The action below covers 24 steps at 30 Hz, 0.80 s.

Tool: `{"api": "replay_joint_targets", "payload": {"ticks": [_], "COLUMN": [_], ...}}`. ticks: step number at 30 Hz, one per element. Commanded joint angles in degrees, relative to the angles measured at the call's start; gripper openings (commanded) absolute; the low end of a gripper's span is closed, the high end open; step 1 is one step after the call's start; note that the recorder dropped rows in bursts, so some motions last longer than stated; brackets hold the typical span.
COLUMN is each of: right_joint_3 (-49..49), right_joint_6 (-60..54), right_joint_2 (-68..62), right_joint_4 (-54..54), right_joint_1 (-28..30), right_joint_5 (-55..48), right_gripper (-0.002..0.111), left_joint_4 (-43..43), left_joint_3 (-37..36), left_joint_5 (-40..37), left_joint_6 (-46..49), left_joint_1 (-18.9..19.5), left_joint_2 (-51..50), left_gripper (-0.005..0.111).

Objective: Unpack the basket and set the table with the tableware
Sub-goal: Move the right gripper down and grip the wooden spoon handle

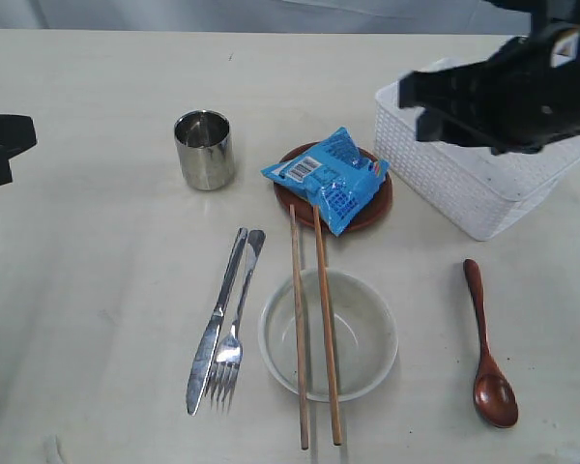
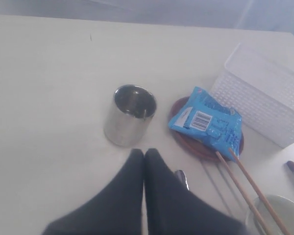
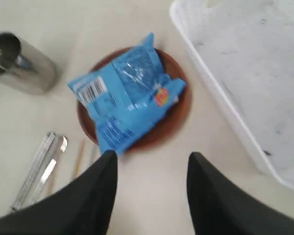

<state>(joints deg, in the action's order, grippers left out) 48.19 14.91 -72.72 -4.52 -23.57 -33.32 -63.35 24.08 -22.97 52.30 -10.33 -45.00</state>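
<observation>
a pale cream table (image 1: 97,290) fills the scene, with the tableware spread across it. the right gripper (image 3: 153,159) hangs above the table with its two black fingers set wide apart and nothing between them. just ahead of its tips lies the blue packet (image 3: 125,100), resting on the brown plate (image 3: 179,110). the white basket (image 3: 245,73) stands beside the gripper, on its outer side, apart from the plate, its speckled floor in view. the left gripper (image 2: 144,152) has its fingers pressed together and carries nothing. the steel cup (image 2: 130,115) stands upright just beyond its tips, not touching them. nearer the table's front edge than both grippers, the off-white bowl (image 1: 367,338) sits with two chopsticks (image 1: 312,329) laid across its rim, their far ends reaching the plate under the packet. the knife (image 1: 213,329) and fork (image 1: 237,333) lie side by side on the left gripper's side of the bowl. the dark spoon (image 1: 485,348) lies on the right gripper's side, well apart from the bowl.
</observation>
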Motion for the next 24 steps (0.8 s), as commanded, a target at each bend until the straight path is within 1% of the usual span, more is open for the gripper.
{"api": "replay_joint_targets", "payload": {"ticks": [1,3,5,8,11,18,23,24], "right_joint_3": [-4.24,-7.21,-10.34,-15.85,-21.3,-21.63,-21.63,-21.63], "right_joint_6": [-0.81,-0.81,0.06,2.43,2.85,3.88,6.05,6.33], "right_joint_2": [8.29,9.41,9.14,7.31,3.23,-10.95,-16.5,-17.01], "right_joint_4": [9.23,9.23,8.64,8.64,8.64,8.64,8.47,8.47], "right_joint_1": [0.09,0.09,0.09,0.09,0.09,0.09,0.09,0.09], "right_joint_5": [-12.81,-14.15,-13.41,-9.96,-4.43,5.96,8.86,8.86], "right_gripper": [0.041,0.041,0.041,0.041,0.041,0.041,0.041,0.039], "left_joint_4": [-0.24,-0.34,-0.5,-0.49,-0.49,-0.49,-0.39,-0.39], "left_joint_3": [-0.2,-0.2,-0.2,-0.2,-0.2,-0.2,-0.2,-0.2], "left_joint_5": [0.7,0.85,0.84,0.84,0.68,0.4,0.39,0.39], "left_joint_6": [-0.28,-0.28,-0.28,-0.28,-0.28,-0.28,-0.28,-0.28], "left_joint_1": [-2.44,-2.55,-2.55,-2.99,-4.65,-4.75,-4.75,-4.75], "left_joint_2": [0.24,0.24,0.24,0.24,0.24,0.24,0.24,0.24], "left_gripper": [0.0,0.0,0.0,0.0,0.0,0.0,0.0,0.0]}}
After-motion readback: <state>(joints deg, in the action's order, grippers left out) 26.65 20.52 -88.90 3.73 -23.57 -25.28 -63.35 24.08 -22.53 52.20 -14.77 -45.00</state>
